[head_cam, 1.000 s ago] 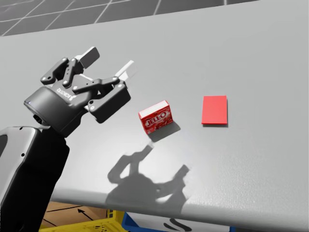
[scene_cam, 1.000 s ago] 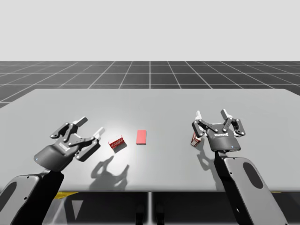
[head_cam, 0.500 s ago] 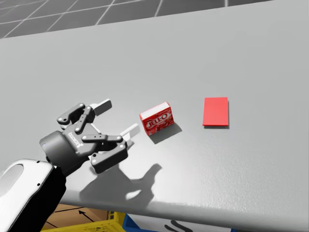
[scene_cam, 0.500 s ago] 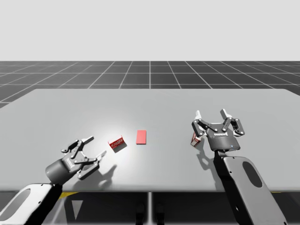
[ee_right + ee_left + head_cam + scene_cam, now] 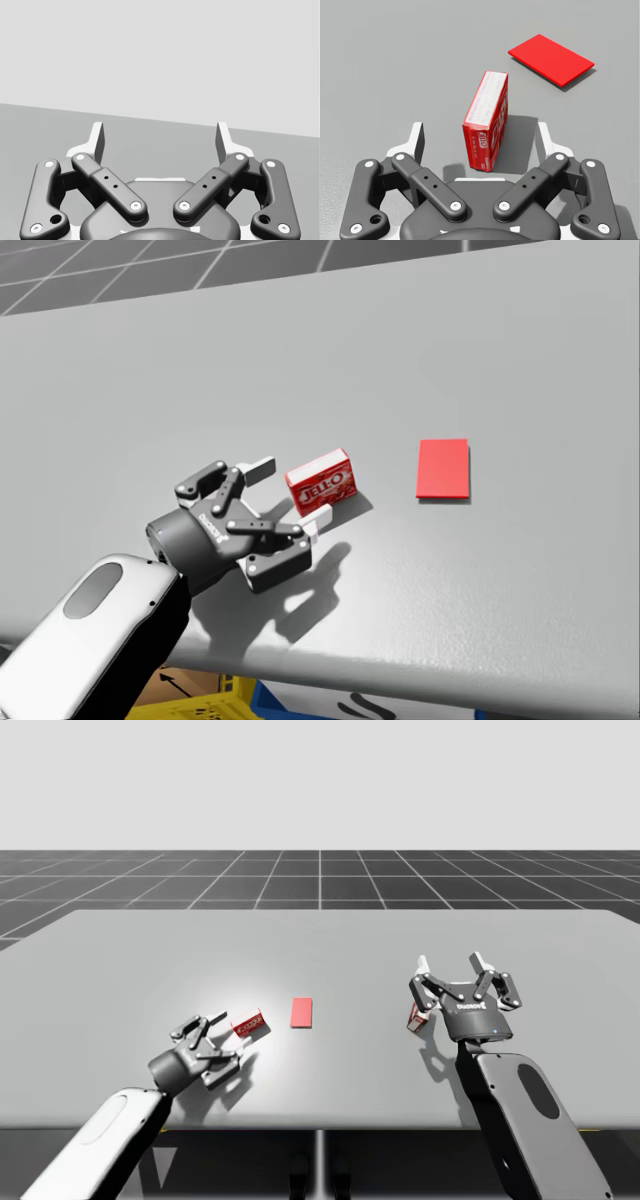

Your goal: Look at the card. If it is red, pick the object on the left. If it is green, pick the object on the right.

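Fingers (image 5: 418, 142) of left gripper (image 5: 480, 136) flank red box (image 5: 488, 112).

We see bright, even light falling from above on the pale table (image 5: 120, 960), with a whiter patch of glare in the high view around the red box (image 5: 250, 1024) and the red card (image 5: 301, 1012). Our left gripper (image 5: 284, 498) throws a dark shadow toward the table's near edge. The box darkens the surface just beside it, the card shows a thin rim of shade, and our right gripper (image 5: 452, 962) casts a paler grey shadow on the table.
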`<state>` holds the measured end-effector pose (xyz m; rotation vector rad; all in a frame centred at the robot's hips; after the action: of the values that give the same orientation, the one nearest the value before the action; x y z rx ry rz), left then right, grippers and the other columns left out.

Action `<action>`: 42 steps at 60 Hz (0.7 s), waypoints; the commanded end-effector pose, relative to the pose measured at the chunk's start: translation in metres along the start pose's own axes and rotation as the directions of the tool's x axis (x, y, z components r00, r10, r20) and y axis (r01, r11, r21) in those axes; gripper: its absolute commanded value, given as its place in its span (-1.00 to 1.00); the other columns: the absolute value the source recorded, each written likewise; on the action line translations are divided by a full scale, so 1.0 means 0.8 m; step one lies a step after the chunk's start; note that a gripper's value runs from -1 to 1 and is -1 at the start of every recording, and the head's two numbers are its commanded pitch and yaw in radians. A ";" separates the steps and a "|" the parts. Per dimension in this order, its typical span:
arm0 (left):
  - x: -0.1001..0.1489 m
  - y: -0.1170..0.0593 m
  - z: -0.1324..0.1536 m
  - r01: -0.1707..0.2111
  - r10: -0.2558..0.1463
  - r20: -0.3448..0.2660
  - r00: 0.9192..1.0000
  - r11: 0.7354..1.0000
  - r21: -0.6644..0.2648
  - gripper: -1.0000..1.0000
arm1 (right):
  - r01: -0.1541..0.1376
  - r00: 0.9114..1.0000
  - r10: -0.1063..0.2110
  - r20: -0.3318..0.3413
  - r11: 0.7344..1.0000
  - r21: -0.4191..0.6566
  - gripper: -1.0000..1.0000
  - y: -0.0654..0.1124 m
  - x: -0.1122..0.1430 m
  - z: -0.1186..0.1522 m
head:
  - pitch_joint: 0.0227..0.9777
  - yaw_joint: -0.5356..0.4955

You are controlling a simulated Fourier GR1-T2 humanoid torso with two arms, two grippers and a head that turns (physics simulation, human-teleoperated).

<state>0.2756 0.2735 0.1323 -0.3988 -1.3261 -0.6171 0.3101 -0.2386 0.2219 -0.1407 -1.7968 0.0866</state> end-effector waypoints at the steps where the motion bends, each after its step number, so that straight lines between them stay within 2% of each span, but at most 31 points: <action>1: 0.000 -0.005 -0.021 -0.004 0.004 -0.014 1.000 1.000 -0.007 -1.00 | 0.002 1.000 -0.002 0.001 1.000 0.000 -1.00 -0.001 0.000 0.000 | 0.74 0.61; 11: -0.001 -0.005 -0.041 -0.021 0.020 -0.035 0.999 1.000 -0.004 -1.00 | 0.002 1.000 -0.002 0.002 1.000 0.000 -1.00 -0.002 0.001 0.000 | 0.73 0.60; 23: -0.007 -0.003 -0.043 -0.046 0.046 -0.058 0.997 0.999 -0.013 -1.00 | 0.003 1.000 -0.003 0.004 1.000 -0.001 -1.00 -0.002 0.002 0.000 | 0.73 0.59; 24: -0.007 -0.003 -0.043 -0.047 0.046 -0.057 0.997 0.999 -0.014 -0.84 | 0.003 1.000 -0.003 0.004 1.000 -0.001 -1.00 -0.002 0.002 0.000 | 0.73 0.59; 25: -0.007 -0.003 -0.043 -0.047 0.047 -0.057 0.997 0.999 -0.014 -0.47 | 0.003 1.000 -0.003 0.004 1.000 -0.001 -1.00 -0.002 0.002 0.000 | 0.73 0.59; 26: -0.008 -0.003 -0.043 -0.049 0.048 -0.057 0.997 0.999 -0.017 -0.30 | 0.003 1.000 -0.003 0.004 1.000 -0.001 -1.00 -0.002 0.002 0.000 | 0.73 0.59; 27: -0.008 -0.004 -0.043 -0.051 0.050 -0.060 0.997 0.998 -0.023 0.40 | 0.003 1.000 -0.003 0.004 1.000 -0.001 -1.00 -0.002 0.002 0.000 | 0.73 0.59; 28: -0.008 -0.004 -0.043 -0.052 0.050 -0.061 0.997 0.998 -0.027 0.72 | 0.003 1.000 -0.003 0.004 1.000 -0.001 -1.00 -0.002 0.002 0.000 | 0.73 0.59; 30: -0.009 -0.005 -0.042 -0.047 0.045 -0.064 0.997 0.998 -0.033 0.94 | 0.003 1.000 -0.003 0.004 1.000 -0.001 -1.00 -0.002 0.002 0.001 | 0.73 0.59; 33: -0.010 -0.006 -0.041 -0.047 0.044 -0.068 0.997 0.998 -0.042 1.00 | 0.004 1.000 -0.004 0.004 1.000 -0.001 -1.00 -0.002 0.002 0.001 | 0.73 0.59; 42: -0.011 -0.007 -0.041 -0.044 0.039 -0.073 0.997 0.998 -0.055 1.00 | 0.003 1.000 -0.003 0.005 1.000 -0.002 -1.00 -0.003 0.002 0.001 | 0.68 0.59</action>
<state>0.3003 0.2529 0.1220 -0.4066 -1.2690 -0.5843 0.3092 -0.2402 0.2235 -0.1386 -1.8012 0.0833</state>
